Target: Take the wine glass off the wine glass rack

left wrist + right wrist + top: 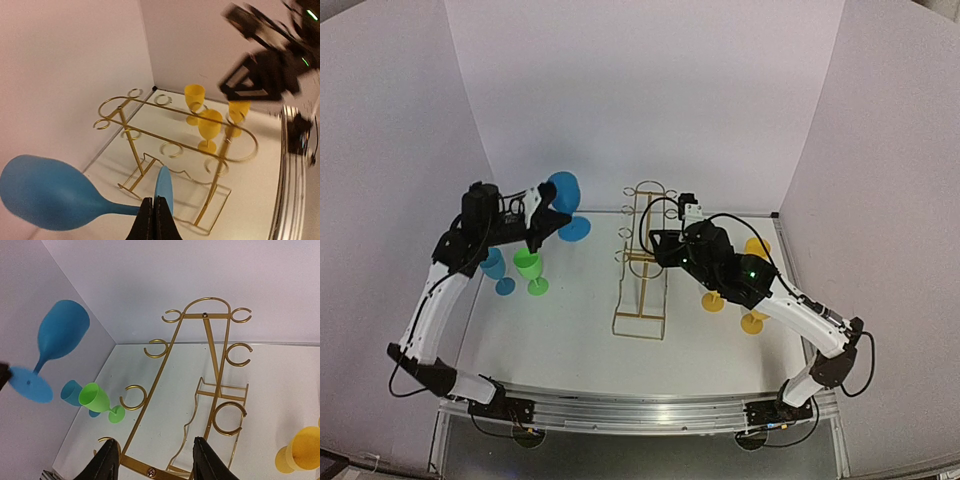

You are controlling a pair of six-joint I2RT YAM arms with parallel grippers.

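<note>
— Two claws; what does each one have?
— The left claw (153, 220) is pinched tight on the foot of the glass (45, 200), the big blue one; the right claw (155, 442) is about half open, its fingers (107, 462) pressed on the rack (205, 315) from outside its two rails, at the near end.
— Where is the glass?
— In the air, tipped on its side, left of the rack and clear of its rings; a green cup (530, 268) and a small blue cup (495, 265) stand on the surface (570, 340) below it.
— And the rack?
— Upright, mid-surface; three yellow cups (209, 125) stand to its right.
</note>
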